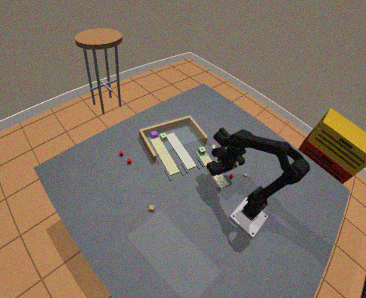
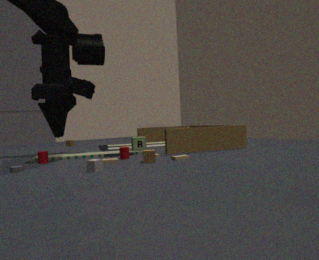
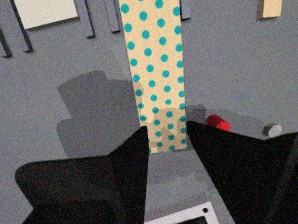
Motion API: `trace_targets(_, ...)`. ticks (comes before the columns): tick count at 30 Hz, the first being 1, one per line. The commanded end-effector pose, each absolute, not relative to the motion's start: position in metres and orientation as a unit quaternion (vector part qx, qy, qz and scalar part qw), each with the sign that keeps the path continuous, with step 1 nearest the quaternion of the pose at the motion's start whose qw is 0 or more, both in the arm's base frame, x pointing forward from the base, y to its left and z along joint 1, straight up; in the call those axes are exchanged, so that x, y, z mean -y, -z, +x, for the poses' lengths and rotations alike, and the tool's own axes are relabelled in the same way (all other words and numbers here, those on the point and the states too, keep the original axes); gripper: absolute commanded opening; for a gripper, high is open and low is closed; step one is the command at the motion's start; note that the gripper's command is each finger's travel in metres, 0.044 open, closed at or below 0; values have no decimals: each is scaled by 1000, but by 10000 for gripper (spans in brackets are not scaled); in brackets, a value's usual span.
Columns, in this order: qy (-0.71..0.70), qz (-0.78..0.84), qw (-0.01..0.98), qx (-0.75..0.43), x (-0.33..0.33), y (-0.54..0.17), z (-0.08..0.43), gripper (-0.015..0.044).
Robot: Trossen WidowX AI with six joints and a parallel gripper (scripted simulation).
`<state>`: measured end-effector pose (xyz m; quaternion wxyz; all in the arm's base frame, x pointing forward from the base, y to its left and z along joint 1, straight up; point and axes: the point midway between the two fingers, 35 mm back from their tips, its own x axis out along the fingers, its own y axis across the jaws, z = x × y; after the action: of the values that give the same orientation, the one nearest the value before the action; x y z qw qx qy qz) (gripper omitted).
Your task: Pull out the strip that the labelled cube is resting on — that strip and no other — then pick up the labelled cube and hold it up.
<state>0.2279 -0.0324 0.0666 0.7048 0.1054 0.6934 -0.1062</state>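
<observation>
A pale green cube [image 1: 202,150] [image 2: 138,144] with a black R on its side stands at the far end of the dotted strip [image 1: 221,181] [image 2: 86,154] [image 3: 155,65], which lies outside the wooden frame. A yellow strip [image 1: 167,159] and a white strip [image 1: 182,153] [image 3: 47,10] lie to its left in the top view. A purple cube [image 1: 153,134] and another green cube [image 1: 163,136] are at their far ends. My gripper [image 2: 59,135] [image 3: 166,128] is partly open and empty, raised above the dotted strip's near end. Its fingertips are hidden in the top view.
A wooden frame [image 1: 147,144] [image 2: 205,140] surrounds the strips' far ends. Thin dark rails [image 3: 86,20] flank the strips. A red cylinder [image 1: 231,175] [image 2: 43,157] [image 3: 218,123] and a grey one [image 1: 245,175] [image 3: 273,131] lie beside the dotted strip. Small blocks [image 2: 149,156] [image 2: 93,165] are scattered nearby.
</observation>
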Motion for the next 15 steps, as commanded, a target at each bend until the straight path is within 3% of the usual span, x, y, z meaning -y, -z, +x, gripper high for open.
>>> trace_targets(1, 109, 107, 705, -692, 36, -69, 242, 263)
trace_targets(8, 109, 107, 706, -692, 43, -73, 268, 440)
trace_targets(15, 109, 107, 707, -691, 50, -77, 293, 440)
